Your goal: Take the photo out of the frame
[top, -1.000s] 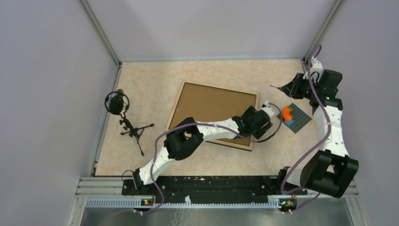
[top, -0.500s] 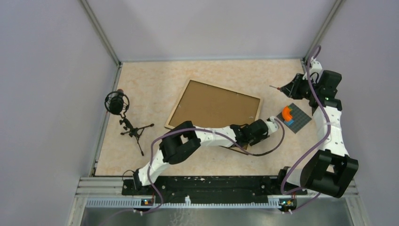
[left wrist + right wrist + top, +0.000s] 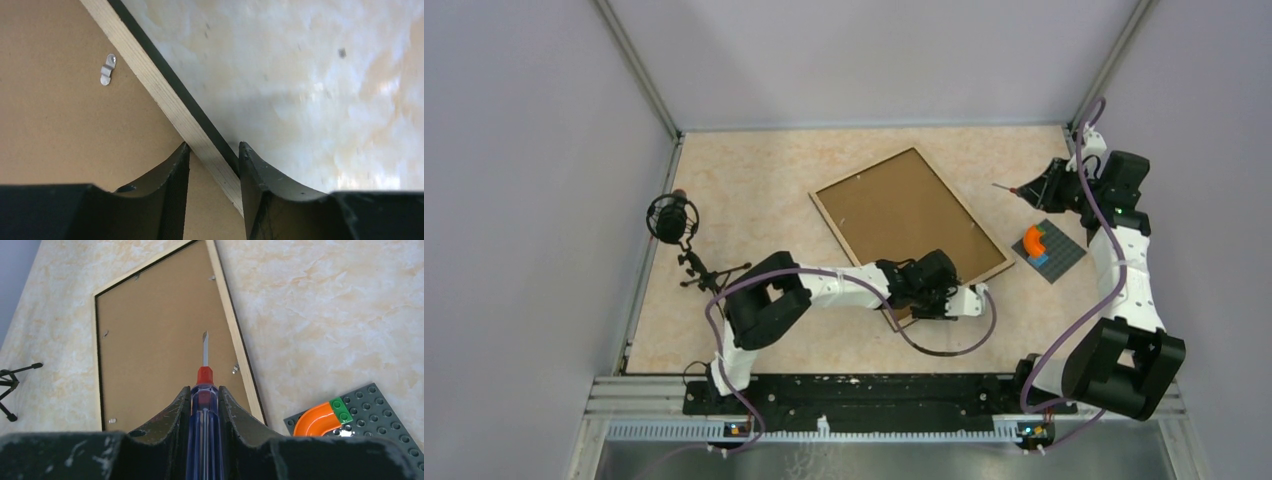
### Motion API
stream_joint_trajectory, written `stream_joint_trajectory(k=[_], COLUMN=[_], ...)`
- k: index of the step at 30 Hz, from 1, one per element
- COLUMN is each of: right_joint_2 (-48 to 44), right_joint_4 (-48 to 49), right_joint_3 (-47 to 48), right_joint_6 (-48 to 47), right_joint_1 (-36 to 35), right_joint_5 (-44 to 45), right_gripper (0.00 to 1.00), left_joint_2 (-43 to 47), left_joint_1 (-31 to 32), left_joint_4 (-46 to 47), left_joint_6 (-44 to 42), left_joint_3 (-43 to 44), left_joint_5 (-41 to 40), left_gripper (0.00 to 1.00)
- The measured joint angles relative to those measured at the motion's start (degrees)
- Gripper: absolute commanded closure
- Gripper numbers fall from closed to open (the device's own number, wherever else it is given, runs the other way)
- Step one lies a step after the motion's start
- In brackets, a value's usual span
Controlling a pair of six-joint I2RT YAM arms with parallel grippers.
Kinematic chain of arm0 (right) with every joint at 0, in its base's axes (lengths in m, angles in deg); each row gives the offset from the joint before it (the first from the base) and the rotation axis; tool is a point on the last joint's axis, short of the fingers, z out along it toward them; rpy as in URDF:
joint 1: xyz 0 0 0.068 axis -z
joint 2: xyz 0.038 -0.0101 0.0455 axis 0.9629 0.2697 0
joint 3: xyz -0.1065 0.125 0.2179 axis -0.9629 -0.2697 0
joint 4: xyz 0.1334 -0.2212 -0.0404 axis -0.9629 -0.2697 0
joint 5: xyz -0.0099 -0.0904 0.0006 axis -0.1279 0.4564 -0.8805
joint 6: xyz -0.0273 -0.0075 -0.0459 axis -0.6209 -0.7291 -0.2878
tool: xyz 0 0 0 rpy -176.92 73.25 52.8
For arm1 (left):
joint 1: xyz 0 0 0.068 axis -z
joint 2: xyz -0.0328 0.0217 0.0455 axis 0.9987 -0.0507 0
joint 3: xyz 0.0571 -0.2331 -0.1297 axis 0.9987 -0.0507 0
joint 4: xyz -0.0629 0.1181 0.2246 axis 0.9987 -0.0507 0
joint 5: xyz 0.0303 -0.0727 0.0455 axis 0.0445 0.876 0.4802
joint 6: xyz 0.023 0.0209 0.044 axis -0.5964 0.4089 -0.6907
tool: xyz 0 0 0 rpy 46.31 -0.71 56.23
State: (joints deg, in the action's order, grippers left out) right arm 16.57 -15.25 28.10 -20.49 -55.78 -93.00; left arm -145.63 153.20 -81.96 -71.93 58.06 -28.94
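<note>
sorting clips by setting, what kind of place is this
Probably a robot lab cell: plain grey walls box in the table, a left arm and right arm are bolted to a rail at its edge, and a microphone stands on a tripod.

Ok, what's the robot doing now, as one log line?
left gripper: clamps frame edge | right gripper: holds screwdriver | frame: back up, photo unseen
</note>
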Motion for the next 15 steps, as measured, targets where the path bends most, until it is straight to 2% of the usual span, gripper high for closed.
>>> stream_joint_trajectory(k=[11,15], right_joint_2=[0.0,0.1], right_joint_4=[-0.7,-2.2], right_joint_3=[-1.1,-1.1], right_joint_6=[-1.1,-3.5], right_joint_1=[0.0,-1.2], right_joint_5=[-5.2,-5.5], right_gripper=[1.00,1.00], left_joint_2=[15.8,19.0], left_joint_1=[-2.8,-2.9], left_joint_4=[-8.8,-12.3], left_joint_6=[-15.4,-19.0], left_joint_3=[-17.7,-20.7], left_joint_5=[8.1,10.0], left_gripper=[0.66,0.67])
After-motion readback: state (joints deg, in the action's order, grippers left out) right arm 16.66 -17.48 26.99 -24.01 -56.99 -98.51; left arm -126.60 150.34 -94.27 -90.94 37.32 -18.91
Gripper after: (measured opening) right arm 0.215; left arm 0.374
